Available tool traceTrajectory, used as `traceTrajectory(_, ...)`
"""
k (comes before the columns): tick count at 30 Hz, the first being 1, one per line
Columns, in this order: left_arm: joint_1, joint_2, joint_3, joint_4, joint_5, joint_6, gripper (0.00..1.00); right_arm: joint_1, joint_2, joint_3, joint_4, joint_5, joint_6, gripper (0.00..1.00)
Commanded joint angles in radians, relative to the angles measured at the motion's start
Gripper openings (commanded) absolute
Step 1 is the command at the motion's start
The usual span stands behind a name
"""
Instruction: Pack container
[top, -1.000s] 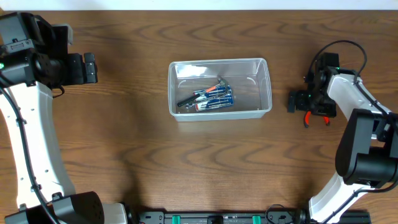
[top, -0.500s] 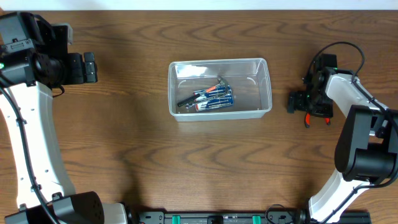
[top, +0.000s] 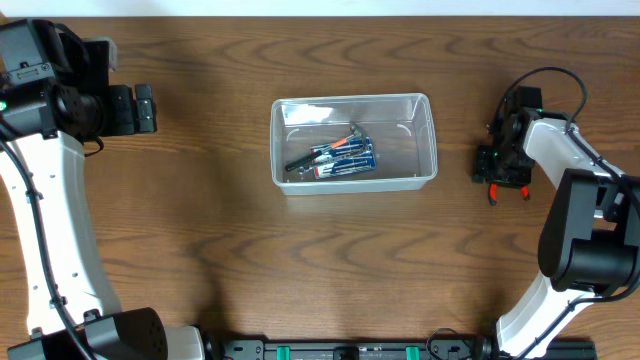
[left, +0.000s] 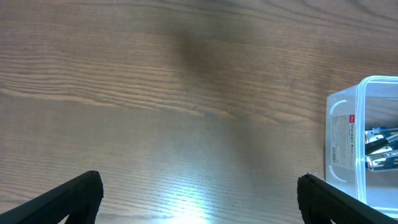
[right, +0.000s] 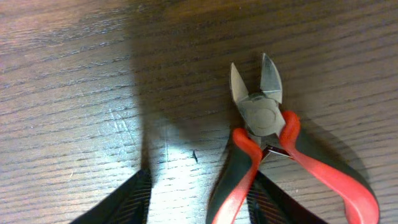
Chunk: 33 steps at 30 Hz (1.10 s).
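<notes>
The container (top: 430, 140), a clear plastic bin, stands at the table's middle with several blue, orange and black hand tools (top: 335, 157) lying in it. Its left end shows in the left wrist view (left: 348, 143). Red-handled cutting pliers (right: 261, 115) lie flat on the wood at the far right (top: 495, 192). My right gripper (right: 202, 190) is down over them, jaws partly closed astride the pliers' left handle. One finger sits between the two handles; the other is still a gap away from it. My left gripper (top: 145, 108) hangs wide open at the far left (left: 200, 199), holding nothing.
Bare brown wood lies between the container and each arm. The right arm's white links (top: 585, 200) run along the right edge of the table. The left arm's white links (top: 55, 230) run down the left side.
My right gripper's jaws have narrowed around the pliers' handle; in the overhead view its outer finger has slid inward. The pliers, container and left arm have not moved.
</notes>
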Motion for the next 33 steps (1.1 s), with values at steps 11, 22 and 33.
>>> traceTrajectory(11, -0.002, 0.000, -0.008, -0.002, 0.014, 0.006, 0.98, -0.005, 0.031, -0.007, 0.003, 0.023, 0.003, 0.20)
traceTrajectory(22, -0.002, 0.000, -0.008, -0.002, 0.014, 0.006, 0.98, -0.005, 0.031, -0.006, 0.003, 0.023, 0.003, 0.08)
traceTrajectory(33, -0.003, 0.000, -0.008, 0.005, 0.014, 0.051, 0.98, 0.002, 0.003, 0.046, -0.042, 0.000, 0.022, 0.01)
